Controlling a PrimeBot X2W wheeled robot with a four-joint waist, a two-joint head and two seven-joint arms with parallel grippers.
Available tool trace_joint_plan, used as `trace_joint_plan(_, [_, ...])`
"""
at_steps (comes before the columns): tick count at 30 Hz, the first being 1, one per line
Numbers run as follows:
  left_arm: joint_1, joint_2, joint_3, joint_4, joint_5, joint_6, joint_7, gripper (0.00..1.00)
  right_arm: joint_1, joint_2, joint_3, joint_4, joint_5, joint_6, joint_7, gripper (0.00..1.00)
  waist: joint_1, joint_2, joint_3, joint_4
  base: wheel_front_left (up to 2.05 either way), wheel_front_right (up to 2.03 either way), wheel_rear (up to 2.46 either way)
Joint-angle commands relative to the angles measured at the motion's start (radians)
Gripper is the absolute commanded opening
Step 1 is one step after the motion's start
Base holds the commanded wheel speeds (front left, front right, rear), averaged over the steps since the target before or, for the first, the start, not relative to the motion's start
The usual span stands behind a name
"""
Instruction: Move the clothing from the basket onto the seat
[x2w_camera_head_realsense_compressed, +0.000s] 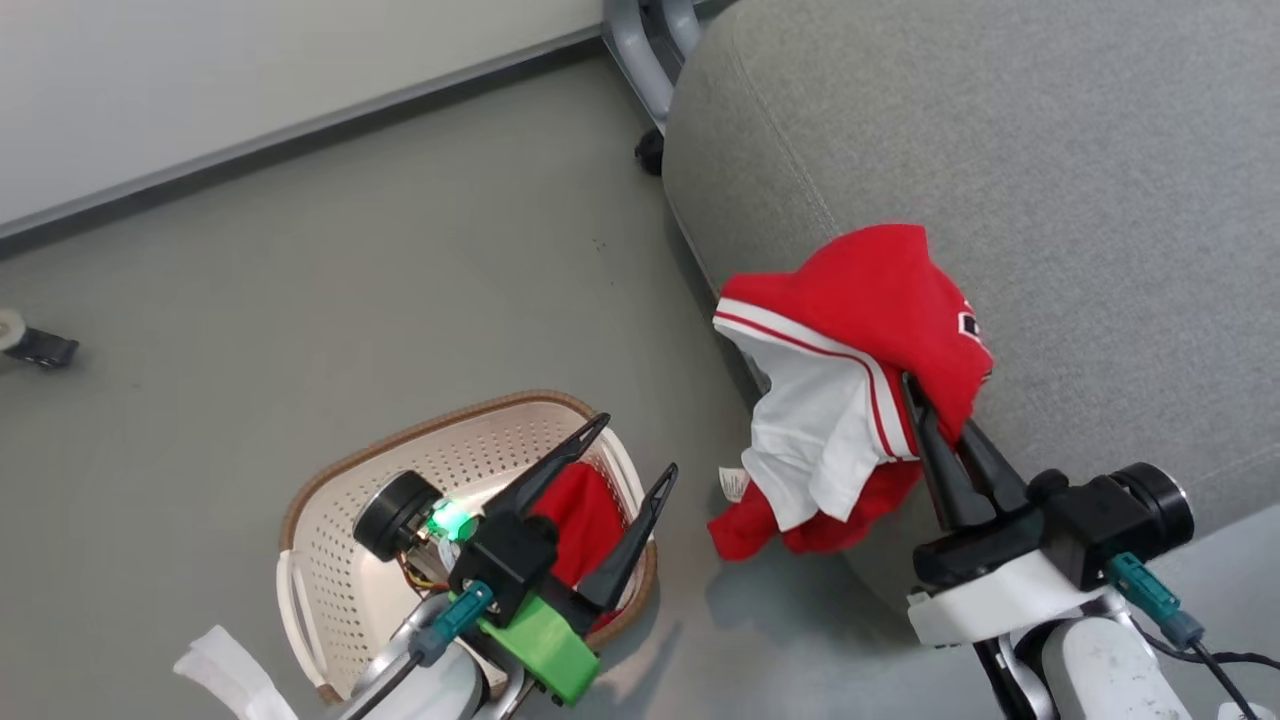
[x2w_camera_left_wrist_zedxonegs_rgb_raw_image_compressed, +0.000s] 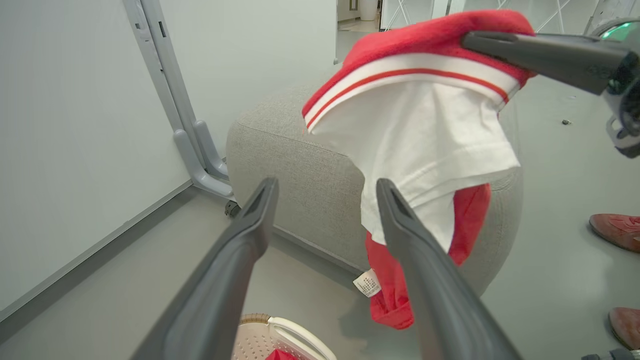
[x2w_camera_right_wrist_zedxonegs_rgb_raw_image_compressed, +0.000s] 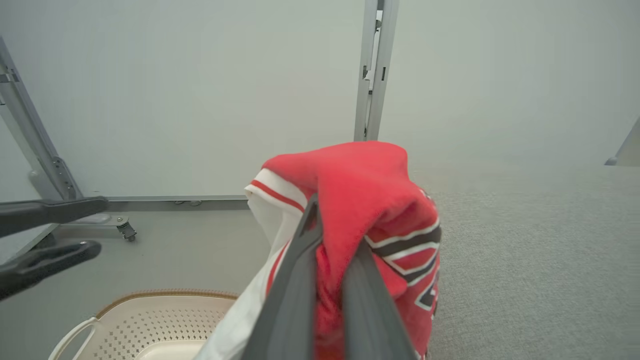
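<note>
R gripper (x2w_camera_head_realsense_compressed: 936, 408): clamped on red garment (x2w_camera_head_realsense_compressed: 860, 320), at seat (x2w_camera_head_realsense_compressed: 1050, 150) edge | L gripper (x2w_camera_head_realsense_compressed: 638, 441): wide, above basket (x2w_camera_head_realsense_compressed: 322, 580)

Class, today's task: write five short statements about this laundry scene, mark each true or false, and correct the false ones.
1. The right end effector is shut on a red garment. True.
2. The left end effector grips clothing. False: its fingers are spread open and hold nothing.
3. The basket is empty. False: a red piece lies in it.
4. The red garment has a white part edged with a red stripe. True.
5. The basket stands on the seat. False: it stands on the floor beside the seat.
</note>
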Motion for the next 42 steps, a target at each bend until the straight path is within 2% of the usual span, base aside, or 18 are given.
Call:
trace_joint_plan(1, [0.014,0.014,0.012,-0.01,0.02,-0.007,0.0,1.0,-0.024,0.004,-0.012,-0.026,0.0,-0.002,-0.003,0.0,0.0,0.0,0.129,-0.103,0.0,0.0,0.0])
trace_joint_plan(9, [-0.029,0.065,0.028,-0.046,0.092,-0.037,0.0,1.0,-0.161,0.008,-0.104,-0.163,-0.009,-0.002,-0.003,0.0,0.0,0.0,0.297,-0.146,0.0,0.0,0.0])
trace_joint_plan(13, [-0.072,0.091,0.012,-0.064,0.122,-0.047,-0.001,1.0,-0.301,-0.044,-0.211,-0.208,-0.008,-0.002,-0.003,0.0,0.0,0.0,0.397,-0.133,0.0,0.0,0.0])
trace_joint_plan(16, [-0.103,0.11,-0.002,-0.075,0.133,-0.049,0.0,1.0,-0.416,-0.117,-0.302,-0.203,-0.016,-0.002,-0.003,0.0,0.0,0.0,0.465,-0.114,0.0,0.0,0.0])
trace_joint_plan(20, [-0.131,0.125,-0.012,-0.088,0.141,-0.053,0.0,1.0,-0.552,-0.21,-0.395,-0.157,0.026,-0.002,-0.003,0.0,0.0,0.0,0.536,-0.09,0.0,0.0,0.0])
trace_joint_plan(23, [-0.154,0.135,-0.02,-0.093,0.148,-0.054,0.0,1.0,-0.631,-0.256,-0.44,-0.101,0.053,-0.002,-0.003,0.0,0.0,0.0,0.574,-0.069,0.0,0.0,0.0])
trace_joint_plan(27, [-0.18,0.13,-0.031,-0.088,0.151,-0.054,0.0,1.0,-0.678,-0.284,-0.451,-0.008,0.065,-0.002,-0.002,0.0,0.0,0.0,0.604,-0.038,0.0,0.0,0.0])
trace_joint_plan(32, [-0.198,0.104,-0.028,-0.081,0.144,-0.055,0.0,1.0,-0.664,-0.279,-0.448,0.157,0.061,-0.002,-0.002,0.02,0.0,0.0,0.608,-0.007,0.0,0.0,0.0])
trace_joint_plan(34, [-0.201,0.091,-0.029,-0.077,0.143,-0.055,0.0,1.0,-0.631,-0.294,-0.423,0.213,0.008,-0.002,-0.002,0.22,0.0,0.0,0.598,0.008,0.0,0.0,0.0])
trace_joint_plan(35, [-0.2,0.084,-0.027,-0.074,0.142,-0.055,0.0,1.0,-0.621,-0.296,-0.413,0.236,-0.01,-0.002,-0.002,0.39,0.0,0.0,0.59,0.015,0.0,0.0,0.0])
trace_joint_plan(36, [-0.197,0.079,-0.024,-0.072,0.141,-0.054,-0.001,1.0,-0.616,-0.291,-0.41,0.248,-0.02,-0.002,-0.002,0.96,0.0,0.0,0.584,0.018,0.0,0.0,0.0])
trace_joint_plan(37, [-0.192,0.072,-0.018,-0.069,0.139,-0.053,0.0,1.0,-0.606,-0.276,-0.415,0.248,-0.034,-0.002,-0.003,1.0,0.0,0.0,0.572,0.023,0.0,0.0,0.0])
trace_joint_plan(42, [-0.154,0.037,0.005,-0.055,0.13,-0.046,0.0,1.0,-0.497,-0.22,-0.421,0.23,-0.108,-0.002,-0.002,1.0,0.0,0.0,0.494,0.039,0.0,0.0,0.0])
